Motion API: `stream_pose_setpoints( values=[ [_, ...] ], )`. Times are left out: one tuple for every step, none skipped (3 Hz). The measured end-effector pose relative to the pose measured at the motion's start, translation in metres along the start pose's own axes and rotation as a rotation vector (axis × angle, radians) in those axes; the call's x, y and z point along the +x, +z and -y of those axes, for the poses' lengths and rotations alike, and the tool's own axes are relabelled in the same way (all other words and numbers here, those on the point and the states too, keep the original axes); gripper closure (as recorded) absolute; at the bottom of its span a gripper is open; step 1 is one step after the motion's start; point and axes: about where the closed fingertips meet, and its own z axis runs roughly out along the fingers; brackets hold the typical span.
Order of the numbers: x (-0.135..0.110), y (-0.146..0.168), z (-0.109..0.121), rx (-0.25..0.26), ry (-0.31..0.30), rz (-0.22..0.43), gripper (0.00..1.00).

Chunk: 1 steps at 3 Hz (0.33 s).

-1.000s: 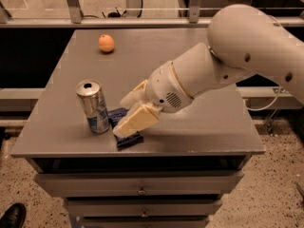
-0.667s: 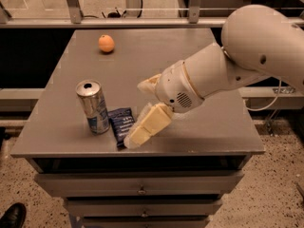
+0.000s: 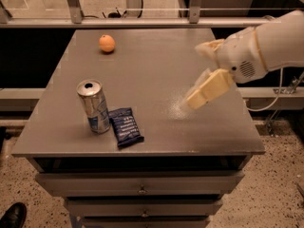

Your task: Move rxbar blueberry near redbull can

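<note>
Since the earlier frames the gripper (image 3: 197, 75) had been drawn away from the bar (image 3: 126, 126) and carried up and over toward the right edge of the counter (image 3: 156, 61). The bar and the can (image 3: 94, 106) were left where they had been.

The gripper was held above the right half of the counter, about midway between the front and back edges and well apart from both task things. Its two pale fingers (image 3: 211, 87) were spread wide, one high and one low and pointing down to the left. Nothing was held between them. The white arm (image 3: 275, 37) was seen reaching in from beyond the right edge.

The bar was laid flat near the front edge, left of centre, with its length running from back to front and slightly skewed. It was placed just beside the can, on the can's right. Whether its back left corner touched the base of the can could not be told.

The can was stood upright near the front left corner, its pull-tab top facing up.

An orange (image 3: 107, 43) was seen near the back left corner, well apart from the can and bar. Drawers (image 3: 142, 184) were set below the front edge. A dark shoe (image 3: 13, 215) was seen on the floor past the front left corner.
</note>
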Motion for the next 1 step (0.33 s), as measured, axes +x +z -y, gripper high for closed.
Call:
stream_pose_setpoints(
  values=[
    [-0.0120, -0.0234, 0.0180, 0.055, -0.017, 0.024, 0.00]
  ],
)
